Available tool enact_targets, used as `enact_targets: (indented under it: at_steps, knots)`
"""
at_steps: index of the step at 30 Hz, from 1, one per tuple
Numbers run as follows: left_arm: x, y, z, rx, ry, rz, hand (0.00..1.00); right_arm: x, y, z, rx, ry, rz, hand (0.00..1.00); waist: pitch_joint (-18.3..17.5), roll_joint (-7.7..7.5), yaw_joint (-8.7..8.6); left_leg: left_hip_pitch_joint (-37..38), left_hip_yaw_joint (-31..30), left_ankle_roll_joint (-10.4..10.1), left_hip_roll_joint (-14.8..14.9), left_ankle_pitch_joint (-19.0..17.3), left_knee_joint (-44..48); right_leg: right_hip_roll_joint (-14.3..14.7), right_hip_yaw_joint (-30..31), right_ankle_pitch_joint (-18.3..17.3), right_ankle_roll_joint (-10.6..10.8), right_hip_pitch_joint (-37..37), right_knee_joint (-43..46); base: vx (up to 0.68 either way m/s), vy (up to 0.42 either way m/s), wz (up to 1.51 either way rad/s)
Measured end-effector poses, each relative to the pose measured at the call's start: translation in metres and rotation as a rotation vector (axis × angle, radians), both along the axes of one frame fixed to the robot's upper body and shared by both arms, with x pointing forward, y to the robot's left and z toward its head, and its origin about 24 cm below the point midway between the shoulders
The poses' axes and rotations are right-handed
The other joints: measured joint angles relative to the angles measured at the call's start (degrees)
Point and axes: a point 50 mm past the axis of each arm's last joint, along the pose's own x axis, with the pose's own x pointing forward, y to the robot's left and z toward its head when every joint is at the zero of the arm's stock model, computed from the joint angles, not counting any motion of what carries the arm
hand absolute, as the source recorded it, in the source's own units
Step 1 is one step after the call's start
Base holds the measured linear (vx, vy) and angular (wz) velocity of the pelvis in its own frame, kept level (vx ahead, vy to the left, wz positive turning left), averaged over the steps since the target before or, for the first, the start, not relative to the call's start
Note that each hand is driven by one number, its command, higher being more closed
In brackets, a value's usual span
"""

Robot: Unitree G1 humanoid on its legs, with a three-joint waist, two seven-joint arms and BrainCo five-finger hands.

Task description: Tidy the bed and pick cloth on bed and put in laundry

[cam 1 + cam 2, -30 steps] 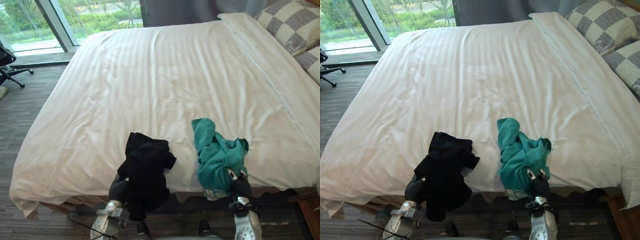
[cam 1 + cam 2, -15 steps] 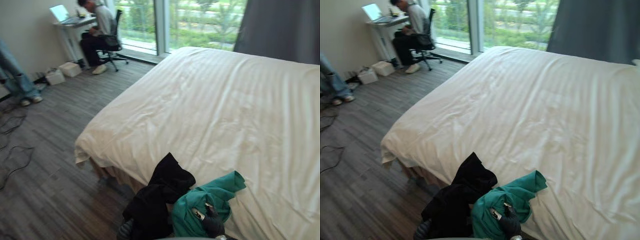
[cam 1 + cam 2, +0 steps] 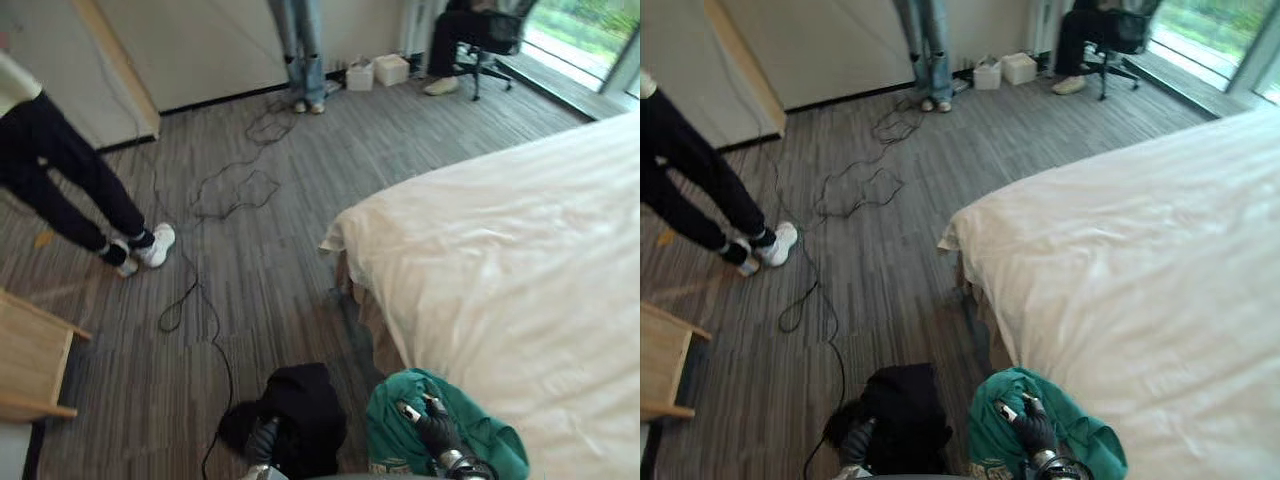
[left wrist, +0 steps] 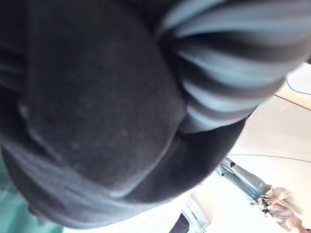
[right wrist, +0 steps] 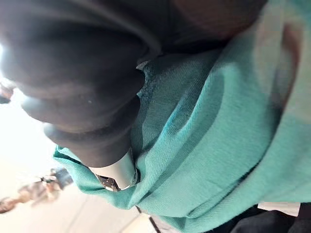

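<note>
Left eye view, bottom edge of the frame: the right hand [image 3: 430,425] is clenched round a bunched teal cloth [image 3: 492,450], by the near edge of the white bed [image 3: 520,250] on the right side. Lower centre, the black cloth [image 3: 300,400] drapes over the left hand [image 3: 262,440] above the striped floor [image 3: 250,280] — can't tell its grip. A person's legs [image 3: 70,190] stand upper left.

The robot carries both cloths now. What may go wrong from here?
The cables on the floor may trip the robot. The black cloth drapes over the left hand and might slip off. A person stands close on that side; a turn may hit them.
</note>
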Motion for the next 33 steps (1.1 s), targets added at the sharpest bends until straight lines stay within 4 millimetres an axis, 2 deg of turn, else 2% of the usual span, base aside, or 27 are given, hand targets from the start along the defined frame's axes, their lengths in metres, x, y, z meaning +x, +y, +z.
enact_targets:
  at_steps: [1,2,3,4,5,6,7,8,9,10,11,12,19,25,27,28,29,30,31,32,33]
  knots:
    - [0.001,0.002,0.0,0.007,-0.005,0.0,1.0,0.0,0.002,0.0,0.007,0.002,0.0,1.0,0.42,0.2,0.09,0.11,-1.1,0.02,0.0,-0.07,-0.03,-0.27,0.74,-1.75,-0.78,-0.91,1.63,0.16,-0.058,0.97]
    - [0.004,0.007,0.0,0.028,-0.011,0.002,1.0,0.0,0.007,0.0,0.019,-0.001,0.011,1.0,0.46,-0.91,0.2,0.32,-3.77,-0.09,0.02,-0.32,-0.27,-0.24,3.7,-4.54,-3.63,-3.7,4.39,0.16,-0.054,0.97]
    - [0.005,0.009,-0.004,0.038,-0.002,-0.003,1.0,-0.001,0.012,0.0,0.034,0.003,0.023,1.0,0.56,-1.32,-0.07,0.83,-6.5,-0.15,0.07,-0.82,-0.37,1.24,9.45,-5.95,-3.41,-7.26,5.34,0.15,-0.052,1.0]
    - [0.004,0.008,-0.005,0.038,0.004,-0.007,1.0,-0.002,0.013,-0.001,0.04,0.006,0.022,1.0,0.58,-1.34,-0.09,1.06,-7.73,-0.19,0.09,-0.79,-0.28,2.27,11.89,-6.15,-3.08,-8.33,4.81,0.13,-0.048,1.23]
    - [0.005,0.007,-0.009,0.04,0.018,-0.028,1.0,-0.005,0.014,-0.003,0.048,0.02,0.017,1.0,0.61,-1.3,-0.6,1.35,-10.15,-0.7,0.12,-0.45,0.32,4.35,17.79,-6.44,-2.52,-9.84,1.36,0.11,-0.07,1.32]
    - [0.005,0.007,-0.01,0.052,0.018,-0.053,1.0,-0.009,0.015,-0.006,0.056,0.04,0.01,1.0,0.65,-2.24,-0.42,1.56,-12.56,-1.25,-1.09,-0.27,0.27,6.71,23.87,-4.56,-1.67,-10.71,-5.8,0.08,-0.082,1.31]
    - [0.005,0.008,-0.009,0.061,0.012,-0.067,1.0,-0.01,0.016,-0.006,0.058,0.041,0.007,1.0,0.71,-3.2,-0.31,1.7,-13.52,-1.62,-2.23,-0.46,0.09,6.8,26.27,-2.34,-1.91,-11.04,-8.83,0.04,-0.13,1.15]
    - [0.006,0.012,-0.005,0.083,-0.01,-0.09,1.0,-0.011,0.015,-0.008,0.054,0.046,0.0,1.0,0.84,-4.84,0.01,2.29,-15.58,-2.26,-4.66,-0.46,-0.89,5.77,28.99,-0.03,-0.38,-12.01,-10.87,0.06,-0.15,0.76]
    - [0.005,0.009,-0.007,0.079,0.001,-0.093,1.0,-0.013,0.011,-0.011,0.038,0.067,-0.008,1.0,0.39,-4.35,0.45,3.45,-16.02,-3.4,-4.41,0.56,-2.43,5.95,28.08,-0.34,-0.83,-11.55,-11.63,0.09,-0.15,0.6]
    - [0.001,0.007,-0.009,0.071,0.015,-0.093,1.0,-0.012,0.006,-0.012,0.025,0.068,-0.01,1.0,-0.25,-3.5,0.59,3.98,-16.06,-3.63,-3.68,2.16,-4.34,6.41,27.71,-0.29,-0.98,-11.48,-12.41,0.08,-0.108,0.19]
    - [-0.001,0.004,-0.011,0.067,0.028,-0.106,1.0,-0.011,0.0,-0.011,0.017,0.064,-0.029,1.0,-0.19,-2.0,0.37,3.79,-16.28,-3.97,-3.38,2.83,-5.35,7.09,27.47,-0.26,-1.08,-11.63,-13.16,0.02,-0.053,0.05]
    - [-0.001,-0.004,-0.016,0.088,0.045,-0.192,1.0,-0.01,-0.001,-0.02,0.036,0.097,-0.084,1.0,-3.46,-2.32,-0.08,4.74,-16.85,-5.14,-1.95,0.95,-5.7,10.3,28.03,2.81,-0.53,-6.7,-23.11,0.0,0.0,0.0]
    - [0.002,-0.004,-0.017,0.095,0.052,-0.203,1.0,-0.013,-0.002,-0.023,0.031,0.113,-0.087,1.0,-3.48,-2.3,-0.18,4.92,-16.34,-5.05,-1.85,0.86,-5.7,10.37,28.58,2.8,-0.54,-6.75,-23.15,0.0,0.0,-0.03]
    - [0.004,-0.004,-0.025,0.159,0.158,-0.24,1.0,-0.021,-0.004,-0.03,0.026,0.176,-0.073,1.0,-3.54,-2.13,-0.44,4.77,-15.58,-5.77,-1.49,-0.14,-5.04,10.97,28.98,2.68,-0.72,-6.82,-23.26,0.0,0.0,-0.03]
    - [0.01,-0.002,-0.026,0.188,0.183,-0.245,1.0,-0.021,-0.007,-0.031,-0.002,0.176,-0.018,1.0,-3.0,-1.24,-0.14,0.61,-14.89,-7.63,-0.47,-4.43,3.0,11.5,29.42,1.59,-1.62,-7.6,-22.79,0.0,-0.028,-0.04]
    - [0.017,0.002,-0.025,0.208,0.176,-0.24,1.0,-0.018,-0.009,-0.029,-0.017,0.158,0.024,1.0,-2.3,-1.82,-0.14,-3.2,-14.55,-8.86,0.48,-6.21,11.21,11.91,29.96,1.29,-2.21,-6.83,-23.05,0.0,-0.025,0.18]
    - [0.028,0.01,-0.024,0.239,0.17,-0.227,1.0,-0.014,-0.015,-0.028,-0.034,0.139,0.055,1.0,0.08,-1.59,-0.5,-9.3,-12.55,-9.26,2.55,-6.52,24.85,11.75,29.09,1.03,-2.73,-5.97,-22.23,-0.08,-0.03,0.23]
    - [0.031,0.011,-0.024,0.245,0.176,-0.209,1.0,-0.012,-0.021,-0.026,-0.054,0.131,0.072,1.0,1.64,-1.03,-0.41,-11.67,-10.42,-9.47,4.6,-5.91,31.8,12.05,28.78,0.48,-3.29,-5.01,-21.33,-0.11,-0.045,0.24]
    - [0.03,0.013,-0.024,0.256,0.185,-0.197,1.0,-0.012,-0.028,-0.026,-0.067,0.131,0.058,1.0,3.06,-0.83,-0.29,-12.36,-8.38,-9.29,5.95,-5.14,36.31,12.02,28.13,-0.69,-3.33,-2.8,-20.74,-0.09,-0.055,0.1]
    - [0.029,0.013,-0.024,0.262,0.187,-0.196,1.0,-0.015,-0.031,-0.026,-0.072,0.138,0.046,1.0,3.08,-0.61,-0.29,-12.0,-7.81,-9.08,6.01,-5.37,36.51,11.82,27.93,-0.95,-3.57,-2.14,-20.69,0.02,-0.047,0.21]
    - [0.028,0.01,-0.024,0.257,0.187,-0.191,1.0,-0.015,-0.037,-0.026,-0.083,0.138,0.018,1.0,3.16,0.08,-0.36,-11.01,-5.51,-8.03,6.03,-7.46,35.85,11.71,27.63,-1.48,-3.5,-1.28,-20.7,0.06,-0.014,0.21]
